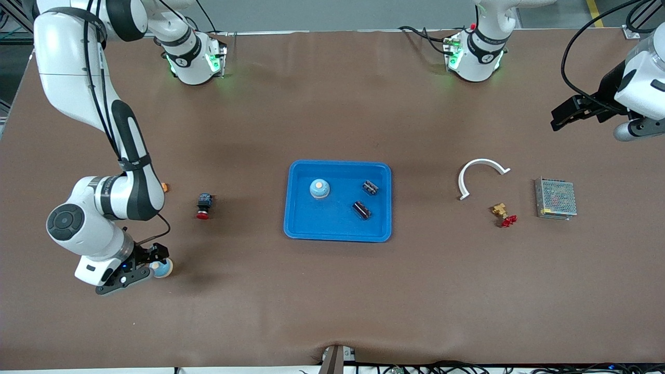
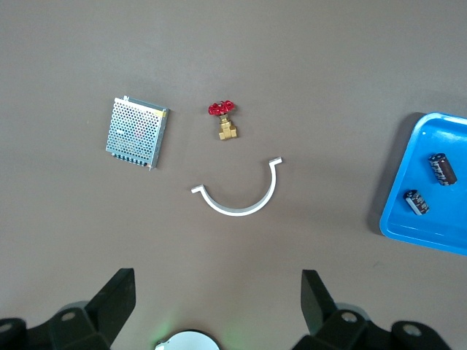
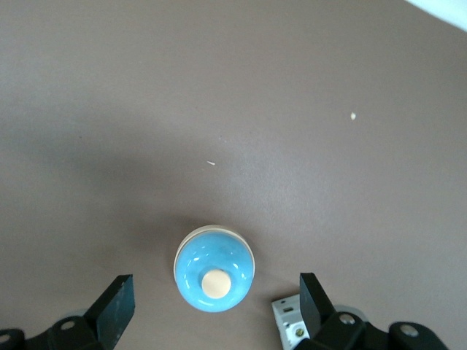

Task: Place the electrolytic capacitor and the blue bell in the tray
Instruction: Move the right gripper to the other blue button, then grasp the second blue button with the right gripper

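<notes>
The tray [image 1: 337, 200] lies at the middle of the table and holds three things: a blue bell [image 1: 319, 188] with a pale button on top, and two dark electrolytic capacitors, one [image 1: 370, 187] toward the left arm's end of the tray and the other [image 1: 361, 210] just nearer the front camera than the first. All three sit apart from each other on the tray floor, the capacitors lying on their sides.

The right gripper [image 1: 150, 266] is down low at the right arm's end of the table, well away from the tray, its fingers spread wide with nothing between them. A second blue bell [image 3: 214, 268] stands on the table just ahead of those fingers (in the front view it peeks out beside the fingertips); whether a finger touches it cannot be told. A small red-capped push button [image 1: 203, 206] sits on the table between this gripper and the tray.

The left gripper [image 1: 563, 117] waits high over the left arm's end of the table, jaws wide apart and empty. Below it, in its wrist view, lie a grey mesh box [image 2: 136, 131], a brass valve with a red handle [image 2: 225, 120] just beside that, and a white curved clip [image 2: 241, 193] near the valve; the tray's corner with both capacitors shows off to one side.
</notes>
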Tool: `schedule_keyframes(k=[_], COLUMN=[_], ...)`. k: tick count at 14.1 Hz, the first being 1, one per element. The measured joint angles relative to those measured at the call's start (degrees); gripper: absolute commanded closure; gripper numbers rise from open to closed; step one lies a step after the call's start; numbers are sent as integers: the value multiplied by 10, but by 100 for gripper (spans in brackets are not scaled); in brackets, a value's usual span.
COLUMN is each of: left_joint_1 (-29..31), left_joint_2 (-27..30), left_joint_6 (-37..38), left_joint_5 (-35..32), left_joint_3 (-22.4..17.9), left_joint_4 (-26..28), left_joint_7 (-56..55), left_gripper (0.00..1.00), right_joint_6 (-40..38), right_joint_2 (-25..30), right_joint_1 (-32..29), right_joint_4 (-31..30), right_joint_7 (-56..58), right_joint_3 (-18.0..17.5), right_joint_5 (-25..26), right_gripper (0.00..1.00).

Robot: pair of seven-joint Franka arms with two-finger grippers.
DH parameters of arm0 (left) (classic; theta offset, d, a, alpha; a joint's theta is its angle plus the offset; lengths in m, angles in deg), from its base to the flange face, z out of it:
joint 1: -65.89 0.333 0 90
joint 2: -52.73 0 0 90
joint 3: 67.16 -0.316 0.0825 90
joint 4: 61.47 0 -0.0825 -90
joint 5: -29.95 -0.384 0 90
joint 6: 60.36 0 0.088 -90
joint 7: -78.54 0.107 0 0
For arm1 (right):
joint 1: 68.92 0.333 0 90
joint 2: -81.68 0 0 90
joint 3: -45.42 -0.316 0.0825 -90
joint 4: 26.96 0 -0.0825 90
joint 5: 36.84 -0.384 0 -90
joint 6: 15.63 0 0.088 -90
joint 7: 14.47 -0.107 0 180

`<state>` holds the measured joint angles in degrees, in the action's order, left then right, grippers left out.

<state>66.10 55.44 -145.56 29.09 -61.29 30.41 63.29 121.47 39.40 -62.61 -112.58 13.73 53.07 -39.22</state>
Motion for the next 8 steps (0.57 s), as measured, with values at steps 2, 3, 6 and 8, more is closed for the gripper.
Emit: schedule_keyframes(k=[2,3,6,8], left_joint_1=[0,0,0,0], left_joint_2=[0,0,0,0], left_joint_6=[0,0,0,0], left_joint_5=[0,0,0,0], left_joint_3=[0,0,0,0], left_joint_4=[0,1,1,1], left_joint_7=[0,0,0,0], left_gripper=[0,0,0,0], right_joint_6=[9,10,14,15], right_joint_2=[-3,-5,-17,-26], right_joint_1=[-3,-5,-10,-10], right_joint_4=[0,0,0,0], right_joint_7=[31,42,53,61], right_joint_3=[0,0,0,0], right_joint_5=[0,0,0,0], right_gripper=[0,0,0,0])
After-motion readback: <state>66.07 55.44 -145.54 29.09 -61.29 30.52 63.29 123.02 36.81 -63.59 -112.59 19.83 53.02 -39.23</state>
